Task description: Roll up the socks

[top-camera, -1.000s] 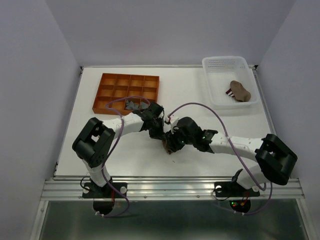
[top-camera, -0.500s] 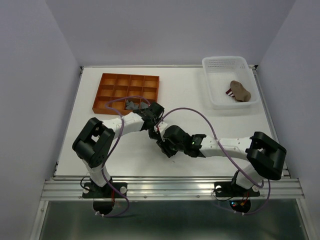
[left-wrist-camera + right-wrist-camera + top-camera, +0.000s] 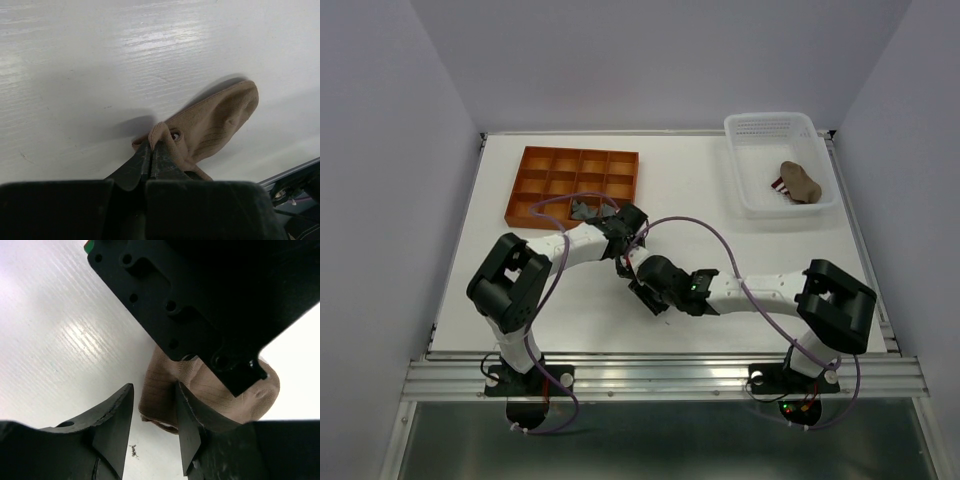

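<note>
Socks, three in view, on and about a white bench (image 3: 695, 190).

1. Tan sock (image 3: 215, 117): is lying flat on the bench near its middle front, between the two arms, rounded toe pointing away from the left claw (image 3: 151, 150). The left claw is clenching on the sock's bunched cuff, its fingers pressing together with the fabric folding up between them.

2. Right claw (image 3: 154, 390): is hanging low over the bench, released, jaws standing apart with bare bench showing in the gap. The same tan sock is lying just beyond the fingertips, its edge reaching behind the right-hand finger (image 3: 187, 425); nothing is being gripped. A black housing (image 3: 200, 290) with screw holes is hanging over the sock in this view.

3. Grey sock (image 3: 588, 210): is lying crumpled at the near edge of the orange tray (image 3: 535, 185), far left; whether inside a compartment or on the rim cannot be told.

4. Striped sock (image 3: 800, 183): tan, bundled, with a red-white part showing, is resting inside the white basket (image 3: 770, 128) at the far right corner, well apart from both claws.
</note>
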### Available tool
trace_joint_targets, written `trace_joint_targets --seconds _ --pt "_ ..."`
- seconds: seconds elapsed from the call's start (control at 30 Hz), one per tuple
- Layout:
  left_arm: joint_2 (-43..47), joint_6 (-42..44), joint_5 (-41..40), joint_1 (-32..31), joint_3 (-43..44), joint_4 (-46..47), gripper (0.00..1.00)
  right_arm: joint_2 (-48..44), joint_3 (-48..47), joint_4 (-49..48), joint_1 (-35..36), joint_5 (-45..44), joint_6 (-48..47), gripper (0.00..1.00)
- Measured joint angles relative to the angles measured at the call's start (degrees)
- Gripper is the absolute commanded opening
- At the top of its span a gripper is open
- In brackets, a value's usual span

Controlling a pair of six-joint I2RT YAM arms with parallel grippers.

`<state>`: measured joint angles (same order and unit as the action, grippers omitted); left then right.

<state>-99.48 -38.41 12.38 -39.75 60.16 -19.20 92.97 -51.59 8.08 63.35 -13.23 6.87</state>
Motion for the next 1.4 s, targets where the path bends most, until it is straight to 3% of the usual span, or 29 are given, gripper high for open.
trace_joint_targets --seconds 0.17,0.27,0.3,0.43,0.63,1.13,1.4 --pt "-0.2 0.0 -0.2 0.4 0.2 -1.0 0.0 1.0 -0.4 0.1 0.5 -1.4 0.5 0.43" --pt "-0.2 -0.2 -0.4 0.5 0.6 -1.5 0.0 1.6 -0.4 0.1 0.6 -2.9 0.9 0.3" --pt "-0.2 -0.3 -0.5 0.5 0.7 -1.5 0.09 1.9 -0.4 0.0 0.8 -3.7 1.3 0.21" --pt "-0.2 -0.5 -0.7 0.5 0.8 -1.6 0.27 2.4 -0.3 -0.2 1.2 -6.2 2.9 0.11" --pt "0.5 -0.7 -1.5 0.5 0.8 -1.6 0.33 2.3 1.2 -3.9 0.3 -5.3 5.9 0.09" --pt "5.2 -0.6 -1.1 7.6 0.7 -0.1 0.4 -2.1 13.7 -23.6 -14.1 19.5 12.5 0.04" --pt "5.9 -0.2 0.5 8.0 0.5 1.2 0.43 -1.0 19.7 -35.5 -22.7 34.3 19.1 0.01"
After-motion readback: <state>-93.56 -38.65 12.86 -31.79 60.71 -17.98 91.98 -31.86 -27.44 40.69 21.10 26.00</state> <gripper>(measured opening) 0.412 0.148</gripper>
